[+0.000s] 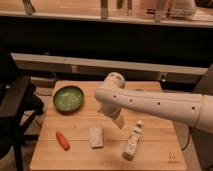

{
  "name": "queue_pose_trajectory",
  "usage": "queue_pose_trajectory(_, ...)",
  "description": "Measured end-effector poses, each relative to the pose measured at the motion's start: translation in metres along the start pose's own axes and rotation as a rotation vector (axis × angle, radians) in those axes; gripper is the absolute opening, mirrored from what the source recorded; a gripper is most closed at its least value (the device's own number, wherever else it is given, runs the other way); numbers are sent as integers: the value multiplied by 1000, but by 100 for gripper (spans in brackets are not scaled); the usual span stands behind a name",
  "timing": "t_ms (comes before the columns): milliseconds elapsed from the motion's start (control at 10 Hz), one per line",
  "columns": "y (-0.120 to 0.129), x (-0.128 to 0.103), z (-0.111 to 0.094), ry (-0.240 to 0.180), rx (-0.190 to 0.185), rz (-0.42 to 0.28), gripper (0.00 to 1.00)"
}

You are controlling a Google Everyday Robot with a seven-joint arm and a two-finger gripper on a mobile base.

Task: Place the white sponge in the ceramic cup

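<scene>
Gripper (120,124) at end of white arm (160,104), pointing down over middle of wooden tabletop (155,159); fingers (119,121) spread, nothing between them. White sponge (96,137) flat on tabletop, near fingers, lower left of them, not touching. White bottle (132,141) just lower right of fingers. Green bowl (68,98) well left of fingers. Orange carrot (62,140) left of sponge

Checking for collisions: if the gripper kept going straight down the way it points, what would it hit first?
Probably bare table between the white sponge and the bottle; the gripper hangs above that gap, though depth is unclear.
</scene>
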State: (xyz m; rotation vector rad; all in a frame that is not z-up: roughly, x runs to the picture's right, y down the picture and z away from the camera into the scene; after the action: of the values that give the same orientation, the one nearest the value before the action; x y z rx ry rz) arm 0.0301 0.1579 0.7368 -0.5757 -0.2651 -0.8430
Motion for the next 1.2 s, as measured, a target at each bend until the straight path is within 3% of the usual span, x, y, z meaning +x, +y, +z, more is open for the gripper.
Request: queue_pose_trajectory(1200, -13, -39, 47, -37, 30, -162, 80)
